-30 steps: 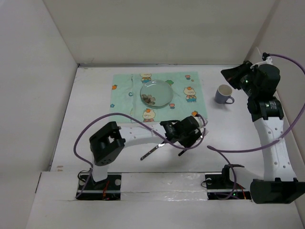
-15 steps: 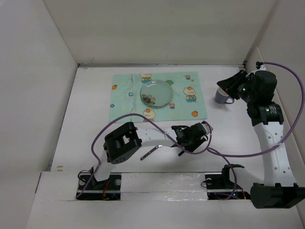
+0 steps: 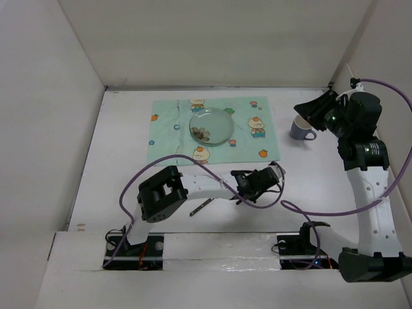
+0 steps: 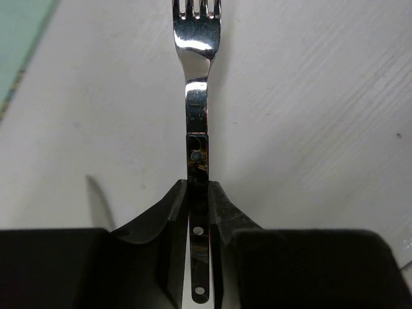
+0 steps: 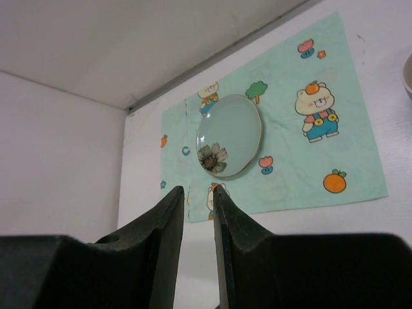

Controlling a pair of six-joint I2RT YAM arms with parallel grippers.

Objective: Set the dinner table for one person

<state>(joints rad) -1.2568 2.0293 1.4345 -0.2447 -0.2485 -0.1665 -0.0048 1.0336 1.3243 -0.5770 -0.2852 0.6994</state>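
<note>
A steel fork lies on the white dinner table, right of the knife, tines pointing away from my left wrist camera. My left gripper is shut on its dark handle, a finger pressed against each side. My right gripper hangs in the air at the back right, just left of and above a lilac mug. Its jaws stand a little apart with nothing between them.
A mint-green cartoon-print placemat lies at the back centre with a glass plate on it. A knife lies near the front edge, under the left arm. White walls close in the sides and back.
My left gripper came down a little and closed on the fork handle. The right gripper's jaws parted from shut, and it dipped a little toward the mug.
</note>
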